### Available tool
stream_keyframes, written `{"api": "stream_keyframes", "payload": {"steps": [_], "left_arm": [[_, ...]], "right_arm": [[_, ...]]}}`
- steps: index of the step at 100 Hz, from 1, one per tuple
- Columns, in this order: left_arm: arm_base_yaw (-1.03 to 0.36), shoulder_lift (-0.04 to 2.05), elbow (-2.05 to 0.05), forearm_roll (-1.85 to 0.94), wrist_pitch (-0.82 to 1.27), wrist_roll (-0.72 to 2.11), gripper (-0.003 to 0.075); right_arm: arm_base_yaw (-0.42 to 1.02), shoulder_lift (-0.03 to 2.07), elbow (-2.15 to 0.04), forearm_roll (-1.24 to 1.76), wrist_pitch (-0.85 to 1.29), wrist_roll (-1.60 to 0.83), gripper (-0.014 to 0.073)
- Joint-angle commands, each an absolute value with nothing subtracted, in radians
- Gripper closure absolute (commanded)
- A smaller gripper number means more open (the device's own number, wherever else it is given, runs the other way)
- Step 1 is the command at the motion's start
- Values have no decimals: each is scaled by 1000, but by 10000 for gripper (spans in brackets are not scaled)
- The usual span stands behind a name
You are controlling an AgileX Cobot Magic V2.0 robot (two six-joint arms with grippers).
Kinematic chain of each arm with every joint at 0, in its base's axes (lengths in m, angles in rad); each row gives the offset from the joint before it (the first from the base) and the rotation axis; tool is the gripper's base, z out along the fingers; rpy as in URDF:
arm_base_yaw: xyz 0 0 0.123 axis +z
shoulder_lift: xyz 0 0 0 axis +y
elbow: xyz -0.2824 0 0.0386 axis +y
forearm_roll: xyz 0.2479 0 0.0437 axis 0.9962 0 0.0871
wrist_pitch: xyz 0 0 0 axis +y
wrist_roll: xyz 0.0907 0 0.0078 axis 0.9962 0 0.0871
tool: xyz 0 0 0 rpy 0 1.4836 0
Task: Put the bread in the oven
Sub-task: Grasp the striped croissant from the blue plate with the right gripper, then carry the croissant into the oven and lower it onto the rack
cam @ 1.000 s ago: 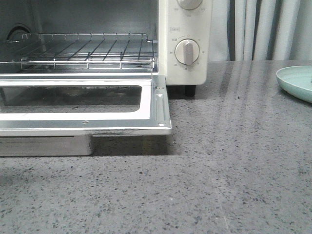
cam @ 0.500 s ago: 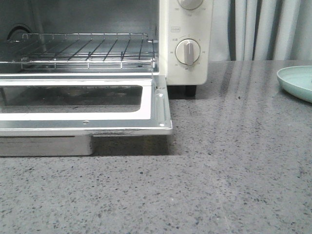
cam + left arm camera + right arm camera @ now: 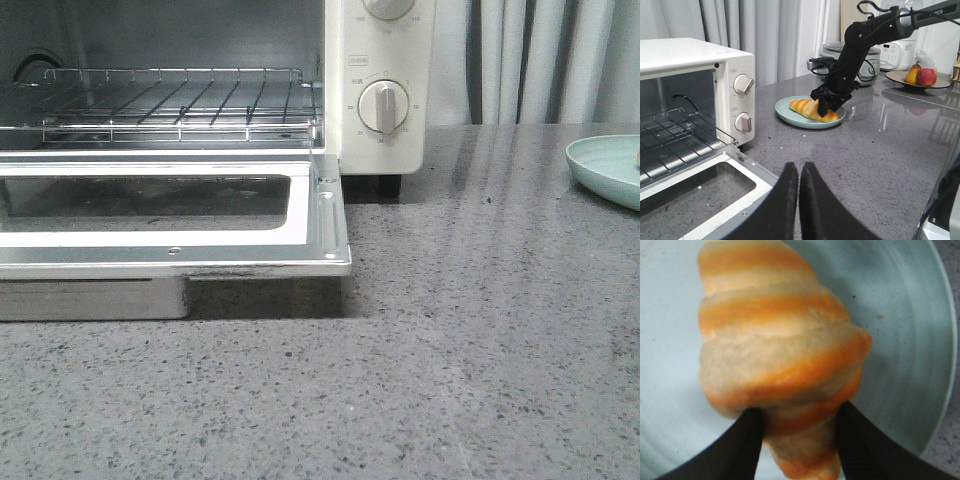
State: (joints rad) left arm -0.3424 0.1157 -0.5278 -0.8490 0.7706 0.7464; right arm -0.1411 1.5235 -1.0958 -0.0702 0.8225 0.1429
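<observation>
Nearest in the left wrist view, the left tool point(image 3: 799, 200) hangs over the tabletop point(image 3: 880, 150) with its two dark fingers pressed together, holding nothing. Just beyond it the drop-down door point(image 3: 715, 200) of the oven point(image 3: 695, 100) lies flat and open, the wire rack point(image 3: 675, 145) bare inside.

Farther out, the bread point(image 3: 812, 109) lies on the pale green plate point(image 3: 790, 116), well apart from the oven on its knob side. The right tool point(image 3: 827, 102) is down on the plate at one end of the roll. In the right wrist view its fingers point(image 3: 742, 447) straddle the tapered end of the bread point(image 3: 775, 365), one against each flank, the gap set to that narrow width. Whether they already squeeze or only touch I cannot tell.

The roll looks light and soft, with a crust that would likely dent or flake under a hard pinch, so a gentle closing force seems right. The tapered tip is a poor hold: it narrows toward the fingers, and the roll could slide out or droop from its heavier middle. A hold nearer the thick centre, across the banded ridges, would probably carry it more steadily. The plate's glazed surface likely lets the roll skid if it is nudged sideways.
</observation>
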Motion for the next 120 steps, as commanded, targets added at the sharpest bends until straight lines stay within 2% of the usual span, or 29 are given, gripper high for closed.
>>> {"api": "stream_keyframes", "payload": {"steps": [1,10,22,44,60,73,82,105,120], "left_arm": [[-346,129,-559,-873,703,738,742],[-346,129,-559,-866,699,738,742],[-346,129,-559,-863,699,738,742],[-346,129,-559,-863,699,738,742],[-346,129,-559,-859,677,738,742],[-346,129,-559,-848,653,738,742],[-346,129,-559,-842,630,738,742],[-346,129,-559,-835,625,738,742],[-346,129,-559,-835,642,738,742]], "right_arm": [[-148,1543,-1113,-59,788,131,288],[-148,1579,-1113,-52,793,131,384],[-148,1595,-1113,-17,780,131,669],[-119,1436,-1193,31,656,119,663],[-3,1221,-1307,31,524,119,663],[208,1113,-1410,31,366,111,663],[393,1106,-1483,31,345,68,663],[818,1252,-1538,14,411,-30,663],[948,1421,-1538,-45,486,-30,663]]}}
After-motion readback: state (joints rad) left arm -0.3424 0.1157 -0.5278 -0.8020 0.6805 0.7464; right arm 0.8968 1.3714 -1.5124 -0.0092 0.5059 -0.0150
